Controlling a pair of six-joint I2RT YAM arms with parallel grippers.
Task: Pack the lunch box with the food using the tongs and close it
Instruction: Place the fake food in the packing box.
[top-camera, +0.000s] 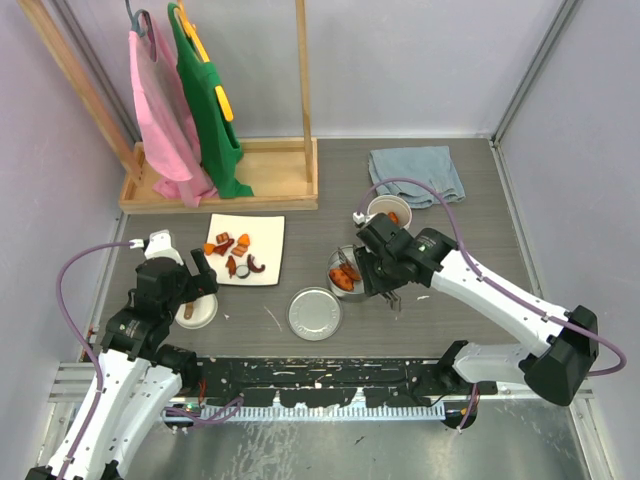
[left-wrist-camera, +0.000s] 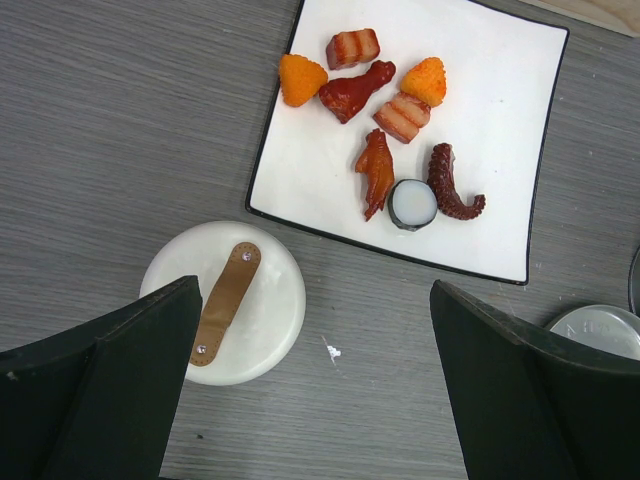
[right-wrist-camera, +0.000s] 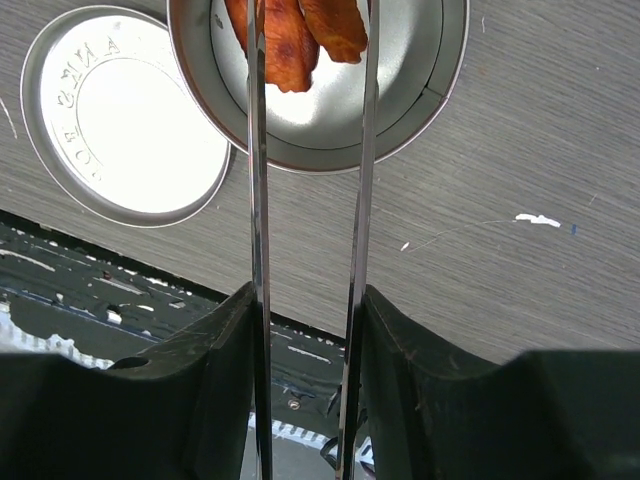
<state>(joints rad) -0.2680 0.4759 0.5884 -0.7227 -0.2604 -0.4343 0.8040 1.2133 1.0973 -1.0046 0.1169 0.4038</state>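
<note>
Right gripper (right-wrist-camera: 305, 310) clamps slim grey metal tongs (right-wrist-camera: 257, 150) over shallow round steel tin (right-wrist-camera: 410, 80) — flat lid (right-wrist-camera: 125, 115) at seven o'clock; left gripper (left-wrist-camera: 315, 290) gapes wide.

The flat steel lid (right-wrist-camera: 125, 115) bears embossed lettering along its rim, too unclear to read reliably.

A white square plate (top-camera: 270, 228) sits on the grey table (top-camera: 330, 190). Behind the plate stands a wooden rack (top-camera: 275, 160) hung with a pink garment (top-camera: 160, 120) and a green garment (top-camera: 205, 110). A blue cloth (top-camera: 415, 175) lies behind the plate, to its right.
</note>
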